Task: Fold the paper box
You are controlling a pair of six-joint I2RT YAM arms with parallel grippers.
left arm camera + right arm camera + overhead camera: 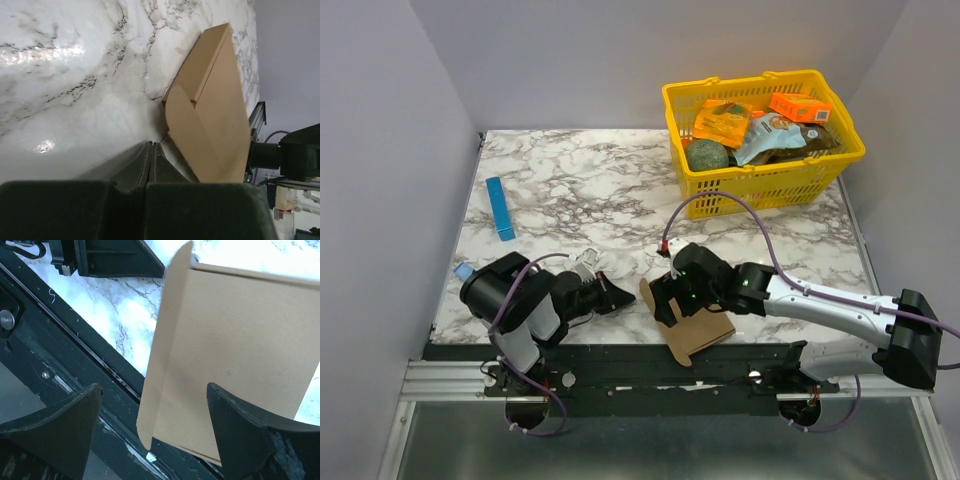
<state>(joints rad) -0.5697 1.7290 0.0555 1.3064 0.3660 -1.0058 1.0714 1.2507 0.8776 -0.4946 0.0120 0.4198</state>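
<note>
The paper box (698, 332) lies as a partly folded, shallow brown cardboard box at the table's near edge, with one corner over the black rail. A rounded side flap stands up along its left edge (165, 340). My left gripper (626, 297) is shut with nothing between its fingers; in the left wrist view its tips (151, 146) rest low on the marble, just short of the paper box (210, 115) and its rounded flap. My right gripper (666, 303) hovers over the box's left part. It stands open (155, 392), its fingers (240, 425) wide apart above the cardboard (235, 340).
A yellow basket (760, 188) with orange printed boxes (800, 106) and other packets stands at the back right. A thin blue strip (500, 208) lies at the left. The black rail (620, 352) runs along the near table edge. Grey walls close in on both sides.
</note>
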